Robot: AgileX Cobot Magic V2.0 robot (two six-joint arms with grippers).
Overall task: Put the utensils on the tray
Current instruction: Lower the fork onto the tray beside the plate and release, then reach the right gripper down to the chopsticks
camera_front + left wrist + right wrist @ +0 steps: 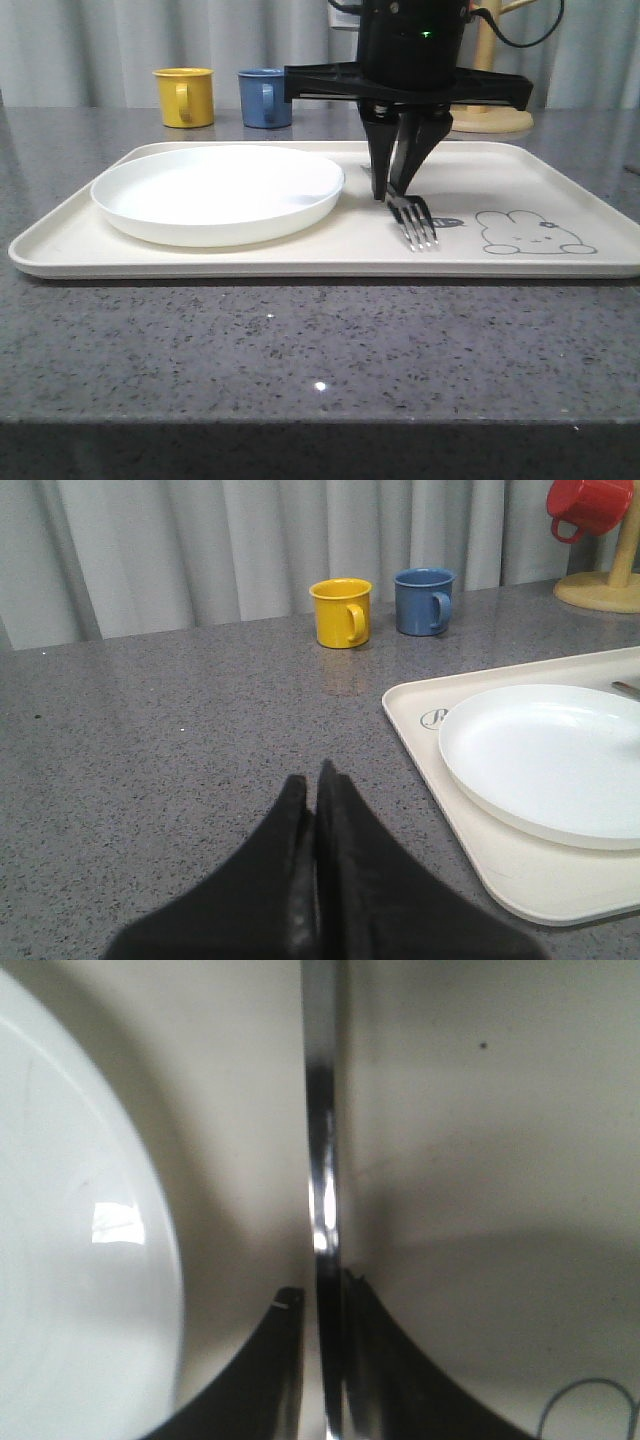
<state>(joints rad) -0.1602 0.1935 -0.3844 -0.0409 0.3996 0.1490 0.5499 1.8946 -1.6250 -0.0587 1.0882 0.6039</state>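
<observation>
The cream tray (500, 180) holds a round white plate (215, 195) on its left half. A silver fork (415, 225) lies flat on the tray just right of the plate, tines toward the near rim. My right gripper (388, 195) points down at the fork's neck. In the right wrist view the fork handle (322, 1160) runs between the fingers of the right gripper (320, 1295); one finger touches it and a thin gap shows at the other. My left gripper (312, 780) is shut and empty over bare counter, left of the tray (420, 705) and plate (550, 755).
A yellow mug (185, 97) and a blue mug (265, 97) stand behind the tray. A wooden mug stand (495, 110) is at the back right, with a red mug (590, 505) hanging on it. A rabbit drawing (535, 232) marks the tray's right part.
</observation>
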